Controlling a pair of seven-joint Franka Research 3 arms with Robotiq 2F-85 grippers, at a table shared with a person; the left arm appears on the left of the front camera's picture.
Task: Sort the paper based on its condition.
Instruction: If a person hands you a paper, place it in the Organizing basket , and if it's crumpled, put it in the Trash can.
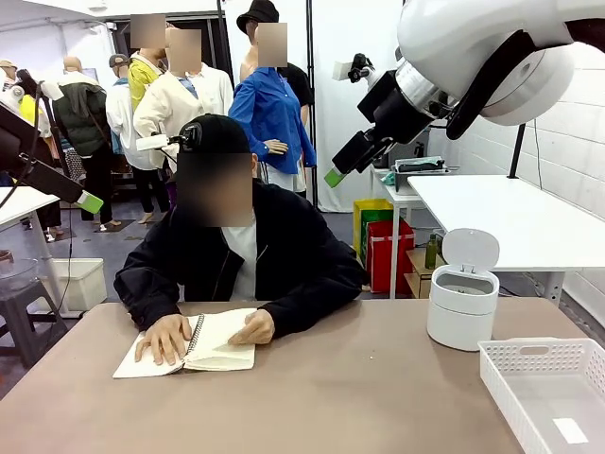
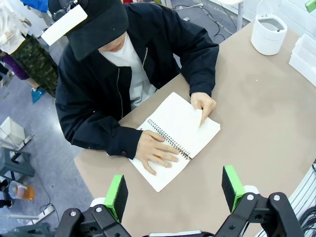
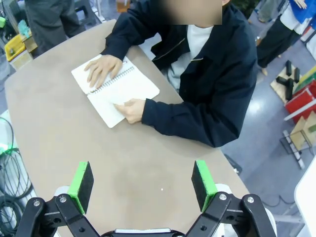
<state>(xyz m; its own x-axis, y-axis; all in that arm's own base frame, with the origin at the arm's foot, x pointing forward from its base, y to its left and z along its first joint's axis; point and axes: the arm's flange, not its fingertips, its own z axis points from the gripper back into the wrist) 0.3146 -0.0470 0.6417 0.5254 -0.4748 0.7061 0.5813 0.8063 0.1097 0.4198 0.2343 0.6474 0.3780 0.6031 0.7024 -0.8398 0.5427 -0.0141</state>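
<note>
The person pins the notebook [image 1: 132, 364] with a flat hand [image 2: 157, 154] on one page while a curled hand [image 2: 203, 104] pinches the edge of the facing page, likely to brace the rings while a sheet is freed. No loose paper [image 2: 180, 116] lies out; it looks to be that pinched page, bound in the notebook at the table's [image 1: 359, 397] far edge.

Both arms hang high over the table, probably waiting. The left gripper [image 2: 174, 192] is spread wide and empty, with the notebook at 12 o'clock beyond its pads. The right gripper [image 3: 142, 184] is likewise wide and empty, the notebook at 11 o'clock.

In the front view a bin [image 1: 461, 303], lid up, stands at 3 o'clock from the notebook, and a tray [image 1: 544, 352] at 5 o'clock from the bin: likely the two sorting places. The person's hands and sleeves cover the page, so reaching in now would risk a collision
</note>
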